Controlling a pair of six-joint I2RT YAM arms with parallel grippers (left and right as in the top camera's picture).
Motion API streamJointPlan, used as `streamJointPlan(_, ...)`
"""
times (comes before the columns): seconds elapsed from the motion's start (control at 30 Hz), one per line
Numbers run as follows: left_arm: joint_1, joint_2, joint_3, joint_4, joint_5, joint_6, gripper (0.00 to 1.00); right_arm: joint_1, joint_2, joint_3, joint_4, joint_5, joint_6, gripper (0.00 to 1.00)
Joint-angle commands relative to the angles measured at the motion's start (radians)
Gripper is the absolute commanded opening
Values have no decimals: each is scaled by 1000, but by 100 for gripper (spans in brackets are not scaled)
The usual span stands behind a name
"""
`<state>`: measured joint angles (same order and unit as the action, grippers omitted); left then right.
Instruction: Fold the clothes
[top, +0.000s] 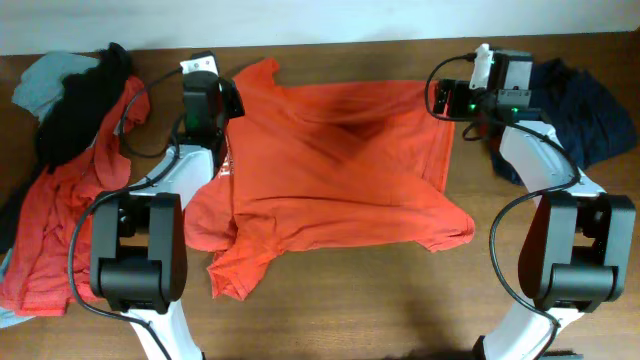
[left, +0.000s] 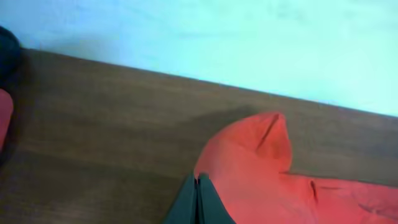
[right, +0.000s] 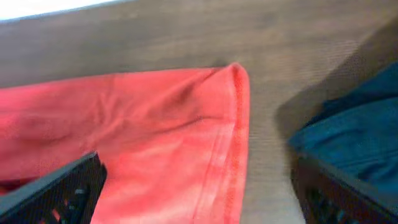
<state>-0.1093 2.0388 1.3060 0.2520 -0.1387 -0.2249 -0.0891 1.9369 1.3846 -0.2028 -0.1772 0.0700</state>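
The orange-red T-shirt (top: 330, 170) lies spread over the middle of the table, with white lettering at its left edge by my left arm. My left gripper (top: 213, 100) is at the shirt's far left corner. In the left wrist view its fingers (left: 198, 198) are shut in the air above the shirt's edge (left: 249, 168). My right gripper (top: 468, 97) is over the far right corner. In the right wrist view its fingers (right: 205, 199) are wide open, with the shirt's hem corner (right: 230, 124) lying flat between them.
A pile at the left holds a grey-blue piece (top: 45, 80), a black piece (top: 85, 105) and another orange-red shirt (top: 50, 230). A navy garment (top: 590, 115) lies at the far right, close beside my right gripper in the right wrist view (right: 354, 130).
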Motion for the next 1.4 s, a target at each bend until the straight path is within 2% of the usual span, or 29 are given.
streamJointPlan(0.0, 0, 12, 45, -41, 3, 19, 1, 17, 7, 20, -20, -66, -10, 98)
streamJointPlan(0.1, 1, 18, 46, -66, 2, 68, 8, 22, -4, 24, -47, -66, -10, 99)
streamJointPlan(0.13, 2, 21, 46, -69, 2, 86, 11, 23, -8, 28, -62, -67, -10, 99)
streamJointPlan(0.17, 2, 22, 46, -74, -1, 93, 20, 23, -12, 35, -82, -67, -10, 98)
streamJointPlan(0.2, 2, 22, 46, -84, -4, 93, 36, 23, -14, 47, -115, -65, -10, 99)
streamJointPlan(0.23, 2, 21, 51, -102, -8, 92, 72, 23, -18, 73, -185, -63, -10, 98)
streamJointPlan(0.27, 2, 20, 57, -116, -8, 92, 93, 22, -18, 87, -219, -62, -10, 99)
streamJointPlan(0.3, 2, 20, 74, -150, -8, 93, 99, 21, -18, 112, -280, -62, -10, 99)
streamJointPlan(0.4, 2, 20, 155, -302, -8, 93, 99, 21, -18, 188, -442, -63, -10, 99)
streamJointPlan(0.5, 2, 20, 289, -547, -8, 92, 99, 21, -22, 267, -586, -77, -3, 98)
streamJointPlan(0.67, -3, 9, 556, -1000, 43, 92, 99, 15, -22, 355, -789, -291, -11, 98)
streamJointPlan(0.77, -2, -13, 683, -1205, 104, 92, 99, 1, -22, 368, -845, -377, -66, 99)
streamJointPlan(0.9, -2, -79, 750, -1390, 121, 79, 99, -45, -45, 368, -918, -445, -62, 99)
streamJointPlan(1.1, -4, -188, 750, -1570, 121, -63, 99, -82, -148, 368, -1043, -409, -51, 98)
streamJointPlan(1.37, -69, -254, 750, -1752, 87, -139, 99, -28, -348, 368, -1184, 18, 177, 99)
